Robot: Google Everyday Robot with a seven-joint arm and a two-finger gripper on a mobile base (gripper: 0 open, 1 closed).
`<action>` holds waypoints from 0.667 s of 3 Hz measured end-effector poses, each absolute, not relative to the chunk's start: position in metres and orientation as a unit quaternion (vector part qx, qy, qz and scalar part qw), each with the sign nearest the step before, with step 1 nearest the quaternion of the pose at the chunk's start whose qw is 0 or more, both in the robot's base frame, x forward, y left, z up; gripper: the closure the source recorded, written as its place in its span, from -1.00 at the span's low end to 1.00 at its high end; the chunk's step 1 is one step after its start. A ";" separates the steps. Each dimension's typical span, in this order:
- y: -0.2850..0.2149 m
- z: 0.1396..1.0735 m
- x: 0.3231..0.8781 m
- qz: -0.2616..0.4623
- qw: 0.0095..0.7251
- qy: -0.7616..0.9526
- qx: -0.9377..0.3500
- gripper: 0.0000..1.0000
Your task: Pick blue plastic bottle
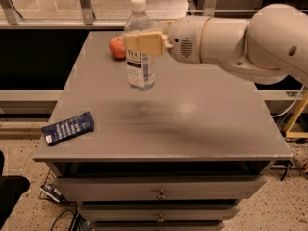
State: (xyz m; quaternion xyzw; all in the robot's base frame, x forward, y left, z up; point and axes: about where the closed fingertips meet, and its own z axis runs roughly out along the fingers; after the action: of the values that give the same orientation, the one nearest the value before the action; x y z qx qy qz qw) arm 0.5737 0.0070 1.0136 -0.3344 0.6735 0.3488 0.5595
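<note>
White label on the blue plastic bottle (140, 72), dark print across it, the letters too blurred to read, white cap on top. The tool (144, 40) is clamped on the bottle's upper body, tan pad flat against the near side, arm reaching in from the right. The bottle sits upright, raised off the counter (207, 124), over its far-left part. Red apple (117, 47) just behind it. Dark-blue snack wrapper (68, 128) lies near left, white lettering unreadable.

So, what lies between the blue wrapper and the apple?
Only bare tabletop, in the camera view; the end effector holds the blue plastic bottle near the apple.
</note>
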 end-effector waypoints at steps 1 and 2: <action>0.031 1.000 0.553 0.374 0.554 0.651 -0.360 1.00; 0.049 0.983 0.542 0.390 0.558 0.624 -0.383 1.00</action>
State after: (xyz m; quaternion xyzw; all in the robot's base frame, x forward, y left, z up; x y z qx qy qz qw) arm 0.5419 0.0490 0.9834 -0.3828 0.6240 0.3903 0.5584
